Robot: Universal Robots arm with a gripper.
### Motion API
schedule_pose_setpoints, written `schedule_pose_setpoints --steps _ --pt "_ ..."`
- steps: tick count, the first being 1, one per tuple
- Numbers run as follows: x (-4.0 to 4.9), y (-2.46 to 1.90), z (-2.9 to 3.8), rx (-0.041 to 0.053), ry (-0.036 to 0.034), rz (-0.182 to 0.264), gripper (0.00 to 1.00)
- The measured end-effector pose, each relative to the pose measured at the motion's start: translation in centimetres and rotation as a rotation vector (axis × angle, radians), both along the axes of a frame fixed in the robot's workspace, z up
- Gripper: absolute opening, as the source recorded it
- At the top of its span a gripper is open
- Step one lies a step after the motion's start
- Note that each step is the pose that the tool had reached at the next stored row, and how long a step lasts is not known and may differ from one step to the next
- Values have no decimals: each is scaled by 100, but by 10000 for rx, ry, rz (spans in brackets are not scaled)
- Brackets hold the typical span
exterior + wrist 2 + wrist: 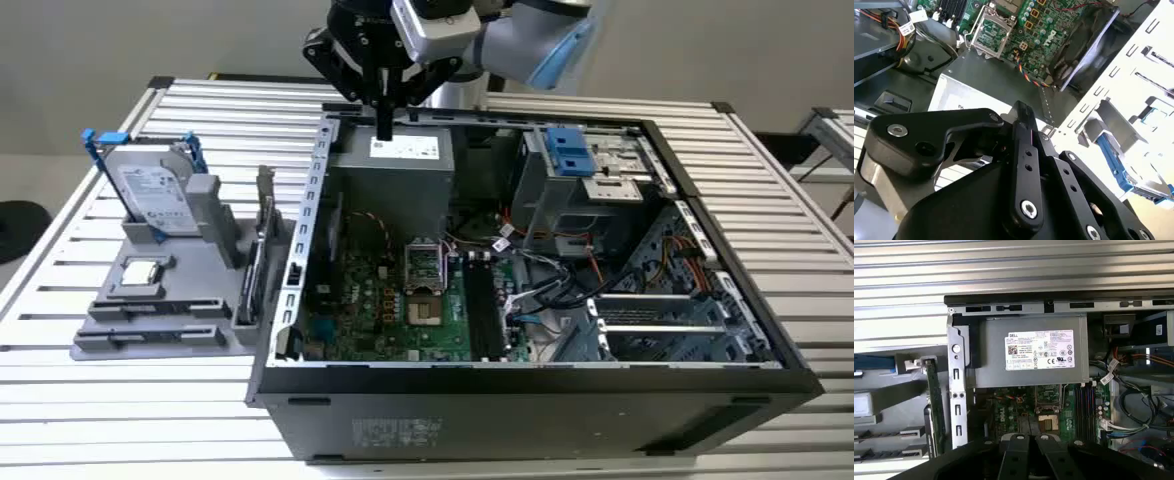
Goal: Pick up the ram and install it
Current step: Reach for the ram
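The pick looks not yet begun. The ram point(247, 295), as best I can tell, stands edge-on in the grey stand point(147, 335) outside the computer case point(534, 410), at about eight o'clock from the gripper point(384, 128) in the exterior view. Taking it calls for parted jaws squared to its thin edge. The arm hangs from twelve o'clock, fingers vertical over the power supply point(400, 190), jaws drawn together on nothing.
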State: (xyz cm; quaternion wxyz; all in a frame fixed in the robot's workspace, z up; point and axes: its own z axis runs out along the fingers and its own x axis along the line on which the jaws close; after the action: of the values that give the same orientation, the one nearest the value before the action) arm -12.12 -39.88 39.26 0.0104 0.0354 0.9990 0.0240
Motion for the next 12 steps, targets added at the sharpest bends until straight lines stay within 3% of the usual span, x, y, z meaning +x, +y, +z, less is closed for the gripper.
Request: schedule_pose_setpoints --steps 12 --pt "0 0 0 0 0 0 0"
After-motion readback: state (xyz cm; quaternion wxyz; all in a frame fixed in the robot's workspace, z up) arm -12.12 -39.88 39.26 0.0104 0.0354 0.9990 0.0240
